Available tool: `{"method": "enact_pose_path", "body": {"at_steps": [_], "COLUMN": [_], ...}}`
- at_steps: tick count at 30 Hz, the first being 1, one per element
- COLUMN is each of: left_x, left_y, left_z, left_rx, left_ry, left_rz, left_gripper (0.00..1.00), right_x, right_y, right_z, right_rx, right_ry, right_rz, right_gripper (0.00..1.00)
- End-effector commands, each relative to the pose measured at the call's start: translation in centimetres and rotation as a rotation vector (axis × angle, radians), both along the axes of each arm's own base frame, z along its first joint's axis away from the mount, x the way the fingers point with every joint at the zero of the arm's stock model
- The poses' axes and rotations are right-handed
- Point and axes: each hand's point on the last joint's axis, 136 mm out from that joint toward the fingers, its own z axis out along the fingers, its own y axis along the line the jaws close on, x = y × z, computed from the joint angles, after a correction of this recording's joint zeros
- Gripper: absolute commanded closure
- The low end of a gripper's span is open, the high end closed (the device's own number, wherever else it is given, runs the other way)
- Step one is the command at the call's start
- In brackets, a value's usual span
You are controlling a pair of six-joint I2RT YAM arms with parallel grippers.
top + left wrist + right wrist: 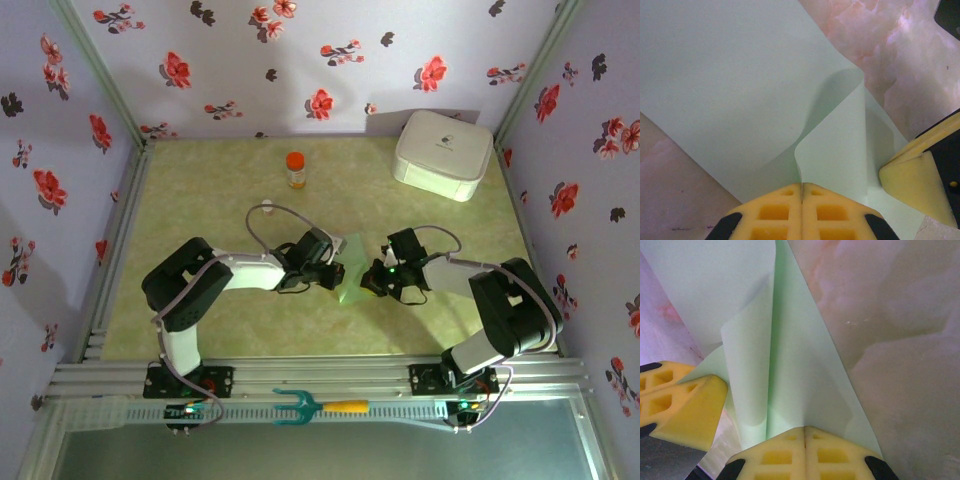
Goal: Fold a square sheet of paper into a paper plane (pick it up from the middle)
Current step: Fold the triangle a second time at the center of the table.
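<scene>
The square sheet of paper [352, 268], pale mint green, is lifted off the table between my two grippers at mid-table. In the left wrist view the sheet [735, 85] curls over into a loose fold whose edge runs into the seam of my left gripper [801, 187], which is shut on it. My right gripper's yellow finger [912, 181] touches the sheet at the right. In the right wrist view the sheet [795, 355] stands in a soft vertical fold, and my right gripper [804, 430] is shut on its lower edge. The left gripper's fingers [687, 405] sit close at the left.
A white rounded box [443, 152] stands at the back right. An orange bottle [295, 169] and a small white cap [266, 208] are at the back centre. A teal fork-shaped tool with a yellow handle [300, 406] lies on the front rail. Floral walls close in three sides.
</scene>
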Motion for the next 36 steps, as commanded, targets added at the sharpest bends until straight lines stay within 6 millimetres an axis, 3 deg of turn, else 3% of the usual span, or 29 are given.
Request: {"method": "enact_pose_path", "body": {"at_steps": [1,36], "left_x": [0.3,0.2], "left_y": [0.0,0.1], "left_z": [0.0,-1.3], "left_rx": [0.0,0.014], "left_ry": [-0.036,-0.02], "left_rz": [-0.008,-0.014], "left_gripper": [0.94,0.94], "right_x": [-0.9,-0.9], "right_y": [-1.3,-1.3], "right_z": [-1.6,-1.5], "right_rx": [-0.091,-0.09], "right_ry": [0.042,0.038], "right_rz": [-0.003,-0.004], "right_gripper": [1.0,1.0]}}
